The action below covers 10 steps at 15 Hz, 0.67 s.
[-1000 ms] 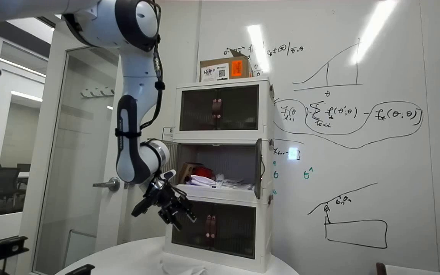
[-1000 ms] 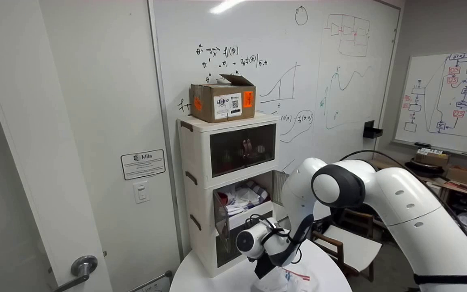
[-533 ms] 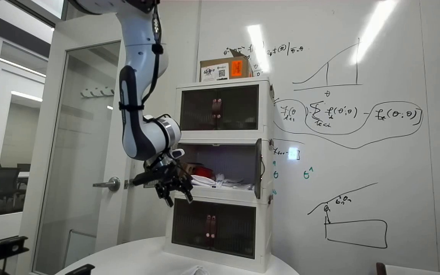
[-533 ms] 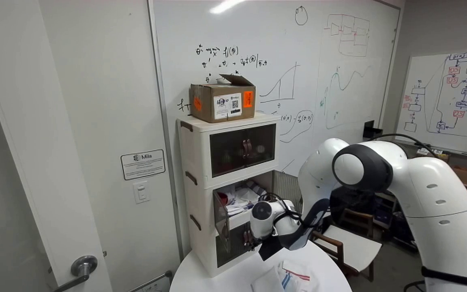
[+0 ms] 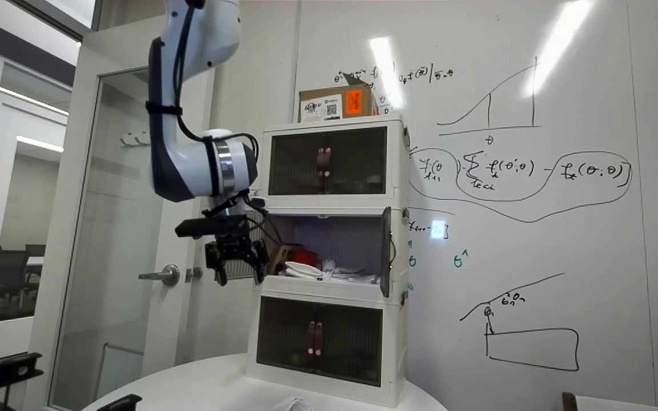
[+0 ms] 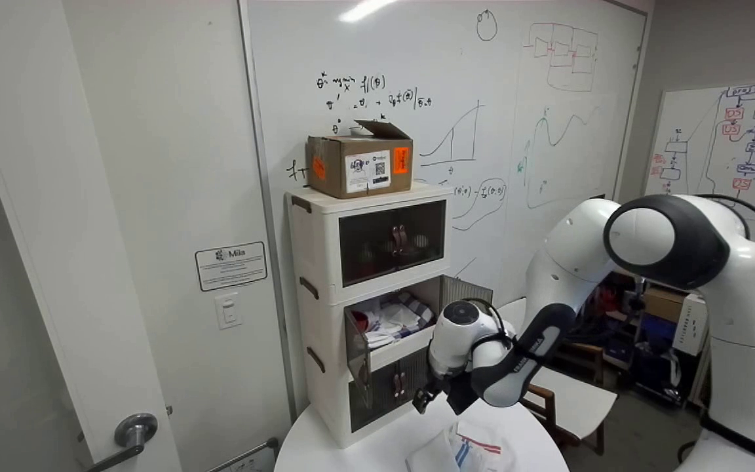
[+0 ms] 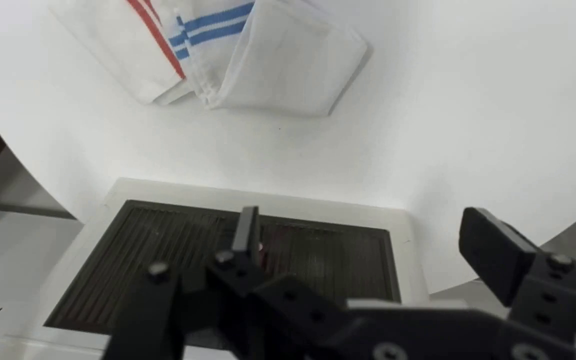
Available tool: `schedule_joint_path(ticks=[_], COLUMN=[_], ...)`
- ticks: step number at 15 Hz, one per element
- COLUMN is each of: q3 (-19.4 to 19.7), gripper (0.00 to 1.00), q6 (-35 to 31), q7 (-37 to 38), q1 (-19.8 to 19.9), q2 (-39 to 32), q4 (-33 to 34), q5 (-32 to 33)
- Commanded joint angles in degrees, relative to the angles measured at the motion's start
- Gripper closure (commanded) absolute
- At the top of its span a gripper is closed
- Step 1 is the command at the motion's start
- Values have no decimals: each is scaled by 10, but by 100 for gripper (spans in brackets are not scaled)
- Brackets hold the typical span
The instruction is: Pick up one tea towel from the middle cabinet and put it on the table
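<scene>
A tea towel (image 7: 293, 65), pale with red and blue stripes, lies loosely folded on the white round table (image 7: 468, 100). It also shows on the table in both exterior views (image 6: 435, 455) (image 5: 292, 405). The middle cabinet (image 5: 337, 237) stands open and holds more pale cloths (image 5: 354, 276) beside a red cloth (image 5: 304, 257); they show too in an exterior view (image 6: 394, 322). My gripper (image 5: 241, 278) is open, empty and pointing down, in front of the cabinet stack at about the middle tier's sill. In the wrist view its spread fingers (image 7: 363, 225) have nothing between them.
The middle tier's open door (image 5: 386, 251) sticks out on one side, with the opposite door (image 6: 466, 295) swung out too. The bottom tier's dark doors (image 5: 319, 339) are shut. A cardboard box (image 6: 361, 164) sits on top. A chair (image 6: 567, 400) stands beside the table.
My gripper has risen from low over the table and turned to point more straight down. The towel on the table has settled lower, then stayed still; the arm no longer covers it.
</scene>
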<state>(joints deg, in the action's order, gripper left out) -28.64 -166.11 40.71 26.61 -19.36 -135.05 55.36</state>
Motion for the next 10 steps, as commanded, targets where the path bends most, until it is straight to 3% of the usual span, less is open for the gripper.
schedule_joint_path(ticks=[1,2,4,7,8,9,10], q3=[-158,-204,-247,-269,-140,-120,-74], gripper=[0,0,0,0,0,0,0], q6=[61,99,185,305,338,380,416], q7=[-109,-119,-111,-118,-133,-119,-105], q1=[127,159,183,207,86,76,44], q2=[54,67,114,179,212,227,239], q4=[-46,-39,-12,43,61,76,88], q5=[-161,-208,-303,-416,-472,-487,-496])
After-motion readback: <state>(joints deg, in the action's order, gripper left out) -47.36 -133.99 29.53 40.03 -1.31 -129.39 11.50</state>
